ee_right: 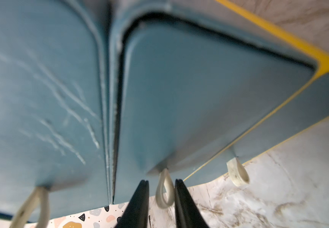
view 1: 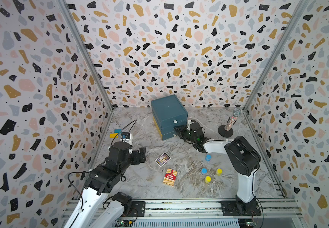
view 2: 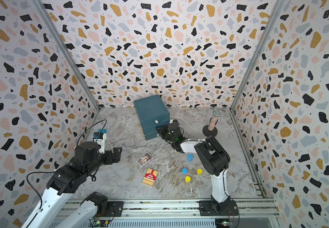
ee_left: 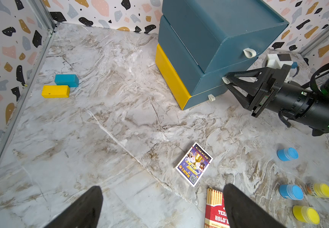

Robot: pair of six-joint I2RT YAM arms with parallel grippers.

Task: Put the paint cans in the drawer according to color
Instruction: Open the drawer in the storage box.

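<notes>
Paint cans [view 1: 203, 171], four tiny clear jars lidded light blue or yellow, are standing nearer to me than the right pincer [ee_right: 161, 181]. Leftmost, the left pincer [ee_left: 162, 186] is hanging spread and empty. Rightward, the right pincer is straddling the middle white pull tab [ee_right: 164, 189] of the dark teal three-drawer box [view 1: 167, 110] directly ahead, jaws set narrow, not quite pinching.

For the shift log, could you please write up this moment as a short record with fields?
Drawer: teal, three stacked tiers
Right gripper: straddles the middle tier's white pull tab, jaws narrowly apart
Left gripper: open, empty, above the table
Blue paint cans: two, on the table
Yellow paint cans: two, near the blue ones
Orange paint cans: none in view
</notes>
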